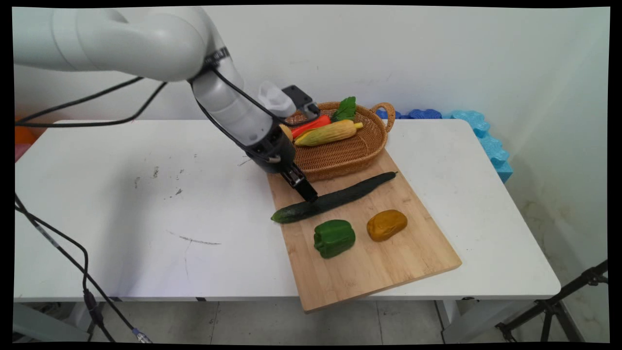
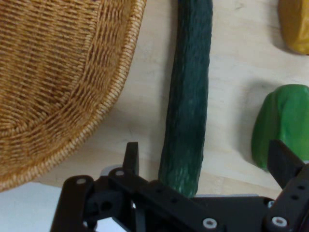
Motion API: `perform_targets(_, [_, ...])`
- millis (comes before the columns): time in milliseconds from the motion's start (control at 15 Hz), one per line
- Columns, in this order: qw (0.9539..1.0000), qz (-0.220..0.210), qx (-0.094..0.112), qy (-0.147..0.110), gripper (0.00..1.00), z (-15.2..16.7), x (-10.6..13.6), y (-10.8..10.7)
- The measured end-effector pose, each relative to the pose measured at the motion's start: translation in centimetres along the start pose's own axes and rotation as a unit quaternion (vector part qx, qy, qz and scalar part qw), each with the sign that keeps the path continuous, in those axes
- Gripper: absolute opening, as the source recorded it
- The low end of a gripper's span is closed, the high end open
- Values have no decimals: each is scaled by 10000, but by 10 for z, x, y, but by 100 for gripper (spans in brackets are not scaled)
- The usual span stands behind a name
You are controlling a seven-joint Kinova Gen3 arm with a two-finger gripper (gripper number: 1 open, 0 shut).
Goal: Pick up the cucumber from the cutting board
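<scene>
A: where's the gripper (image 1: 308,193) at?
B: low over the cucumber (image 1: 335,198) on the board (image 1: 384,262), jaws spread either side of it, not pinching. Basket (image 1: 347,155) behind; pepper (image 1: 334,237) and a yellow-brown lump (image 1: 387,224) sit further right.

A white worktop (image 1: 121,233) stands against a plain white wall (image 1: 437,53). Blue foam pieces (image 1: 481,131) line the wall at two o'clock; a black tripod (image 1: 559,306) rests on grey floor tiles (image 1: 291,323) at five o'clock.
</scene>
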Motion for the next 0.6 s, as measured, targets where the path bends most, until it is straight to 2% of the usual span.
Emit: perform_targets(600, [9997, 36, 165, -192, 100, 43, 2, 9])
